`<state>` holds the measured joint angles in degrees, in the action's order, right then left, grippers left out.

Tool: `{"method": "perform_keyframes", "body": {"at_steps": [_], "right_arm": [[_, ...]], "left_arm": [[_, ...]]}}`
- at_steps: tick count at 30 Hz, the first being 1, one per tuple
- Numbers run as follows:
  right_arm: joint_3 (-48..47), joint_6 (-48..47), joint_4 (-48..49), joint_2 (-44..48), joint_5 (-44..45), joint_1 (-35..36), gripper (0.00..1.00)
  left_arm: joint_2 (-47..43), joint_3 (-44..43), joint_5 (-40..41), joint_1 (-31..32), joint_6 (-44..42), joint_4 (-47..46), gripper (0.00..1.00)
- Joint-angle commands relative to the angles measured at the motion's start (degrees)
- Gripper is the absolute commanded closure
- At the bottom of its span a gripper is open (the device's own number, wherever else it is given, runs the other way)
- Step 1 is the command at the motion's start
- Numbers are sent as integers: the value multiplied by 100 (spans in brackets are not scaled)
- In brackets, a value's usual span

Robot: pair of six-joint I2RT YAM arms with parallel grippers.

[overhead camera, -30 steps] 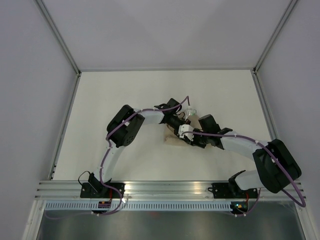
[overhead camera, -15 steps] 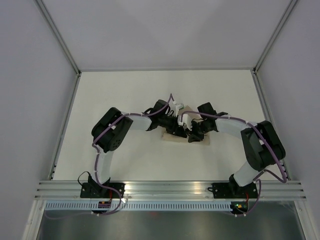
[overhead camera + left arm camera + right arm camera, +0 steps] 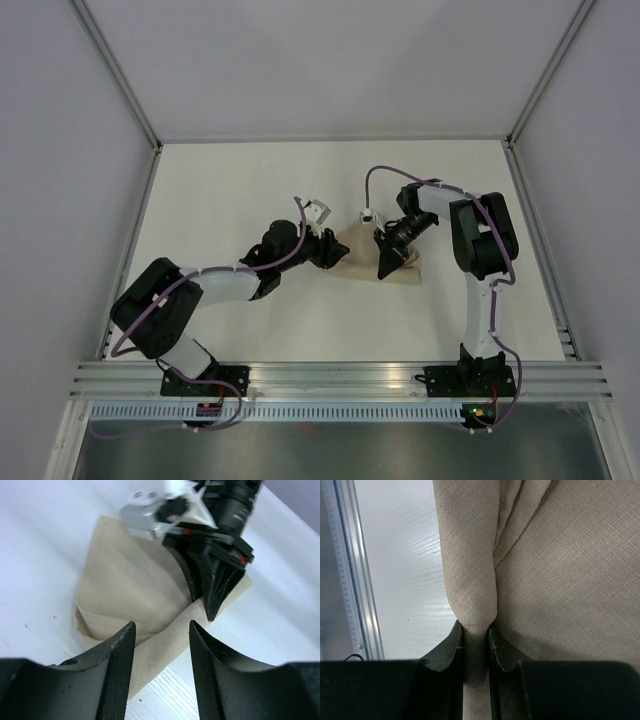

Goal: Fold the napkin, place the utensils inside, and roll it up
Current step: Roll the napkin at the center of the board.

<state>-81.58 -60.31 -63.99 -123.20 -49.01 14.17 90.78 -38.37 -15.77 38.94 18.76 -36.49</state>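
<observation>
While the right jaws are clamped on a raised fold of the napkin, the left jaws stand open with nothing between them. We see the napkin lying on the white table, right of the middle, between the ends of the two arms. The left arm reaches in from the left. The right arm bends over from the right, and its wrist covers the middle of the cloth in the top view, hiding the folds there. A purple cable loops above that wrist.

The left wrist view gives what the top view hides: a layered napkin with a flap along its near side, and the right arm's black fingers tapering down onto the flap's far end. The left fingers frame the cloth's near edge; whether they touch it we cannot tell. Only the right wrist view shows the grip close up: its fingers squeeze a bunched ridge, with flat cloth to the right and bare table and a metal edge strip to the left.

Bare table lies open beyond the napkin and to its left. Grey walls close three sides, and the mounting rail runs along the near edge.
</observation>
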Motion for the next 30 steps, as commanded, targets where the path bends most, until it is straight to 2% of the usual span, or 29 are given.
{"method": "perform_keyframes", "body": {"at_steps": [1,4,7,12,14,23,26,27,29,30], "right_arm": [[-322,-763,-640,-801,674,-55,100],[-490,-614,-615,-942,674,-90,100],[-561,-543,-615,-1004,683,-108,100],[-578,-420,-518,-1031,709,-117,99],[-613,-385,-518,-1075,718,-108,100],[-649,-349,-510,-1119,709,-108,100],[-640,-332,-501,-1110,709,-108,100],[-640,-323,-501,-1110,718,-108,100],[-631,-314,-492,-1110,727,-108,100],[-640,-314,-483,-1101,727,-108,100]], "left_arm": [[-324,233,1172,517,-2431,-614,47],[-219,146,1515,1027,-3533,-325,46],[219,-91,1831,1633,-4272,-8,44],[887,-512,2060,2284,-5013,256,40],[1134,-636,2052,2372,-5216,370,35],[1854,-1032,2341,2469,-5910,318,27],[2039,-1181,2403,2461,-6051,597,31],[2066,-1234,2360,2461,-6034,756,38],[2119,-1453,2211,2461,-5981,1195,46],[2197,-1524,2166,2461,-5903,1615,56]]}}
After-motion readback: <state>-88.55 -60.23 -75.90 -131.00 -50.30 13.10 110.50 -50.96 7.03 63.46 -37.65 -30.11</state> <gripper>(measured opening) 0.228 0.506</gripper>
